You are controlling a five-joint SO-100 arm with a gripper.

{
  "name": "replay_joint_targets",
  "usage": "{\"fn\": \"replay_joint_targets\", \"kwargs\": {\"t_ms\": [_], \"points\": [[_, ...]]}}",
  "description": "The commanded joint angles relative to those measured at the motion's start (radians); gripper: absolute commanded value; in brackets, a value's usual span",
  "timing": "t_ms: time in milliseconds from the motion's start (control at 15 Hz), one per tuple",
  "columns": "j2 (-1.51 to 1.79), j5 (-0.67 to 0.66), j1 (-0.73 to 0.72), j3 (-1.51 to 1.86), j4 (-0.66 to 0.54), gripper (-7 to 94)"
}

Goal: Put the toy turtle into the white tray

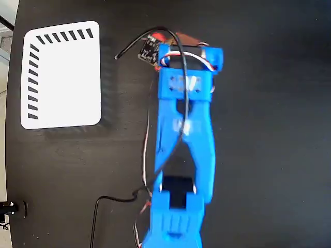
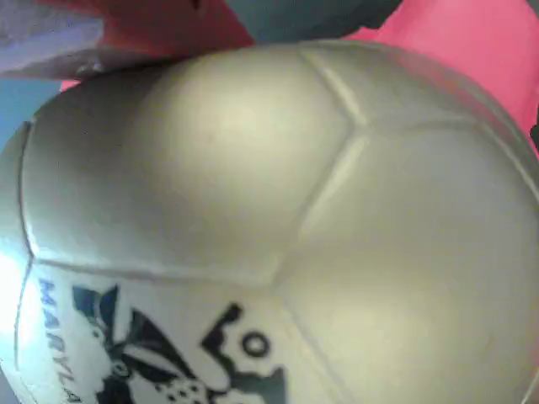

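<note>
The toy turtle fills the wrist view: a shiny gold-grey domed shell with a dark printed mark low down and red body parts along the top. A dark reddish finger lies against the shell at the top left. In the fixed view the blue arm reaches up from the bottom edge, and its gripper sits over the turtle, of which only a red sliver shows. The gripper looks shut on the turtle. The white tray, with dark slanted slots along its top and left edges, lies at the upper left, well apart from the gripper.
The black table stretches to the right of the arm. A small circuit board with loose wires hangs at the gripper's left side. A black cable trails across the table at the lower left.
</note>
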Motion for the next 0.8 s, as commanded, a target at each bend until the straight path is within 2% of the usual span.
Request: {"fn": "replay_joint_targets", "kwargs": {"t_ms": [0, 400, 733], "points": [[0.327, -0.017, -0.031, 0.06, 0.026, -4], [0.594, -0.041, -0.195, 0.196, 0.057, -4], [0.568, -0.087, -0.391, 0.193, 0.031, -4]]}}
